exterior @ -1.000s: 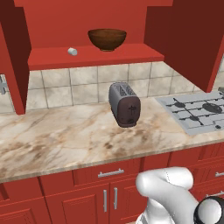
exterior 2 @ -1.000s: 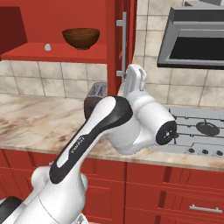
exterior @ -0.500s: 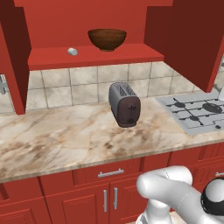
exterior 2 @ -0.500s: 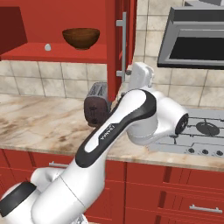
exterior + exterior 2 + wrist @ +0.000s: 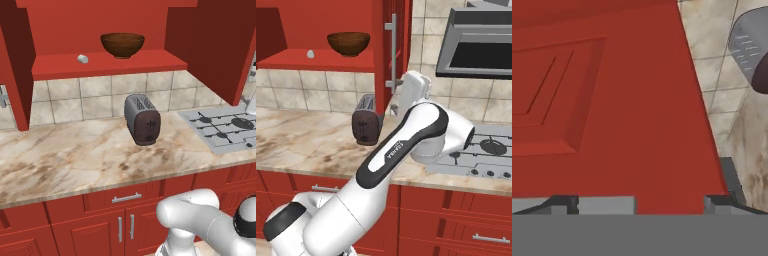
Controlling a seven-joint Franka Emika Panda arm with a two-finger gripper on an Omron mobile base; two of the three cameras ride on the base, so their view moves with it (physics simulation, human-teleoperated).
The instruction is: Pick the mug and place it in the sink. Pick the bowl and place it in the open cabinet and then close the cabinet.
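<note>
One round glossy dark brown wooden bowl [image 5: 122, 44] sits on the red inner shelf of the open red wall cabinet [image 5: 107, 65], unmoved since a second ago, with one small pale cylinder [image 5: 83, 59] just beside it. One grey toaster [image 5: 142, 119] stands on the marble bench [image 5: 65, 157]. Fingers [image 5: 562, 204] spread wide, empty, now swung close against the panelled red cabinet door [image 5: 602, 100].
</note>
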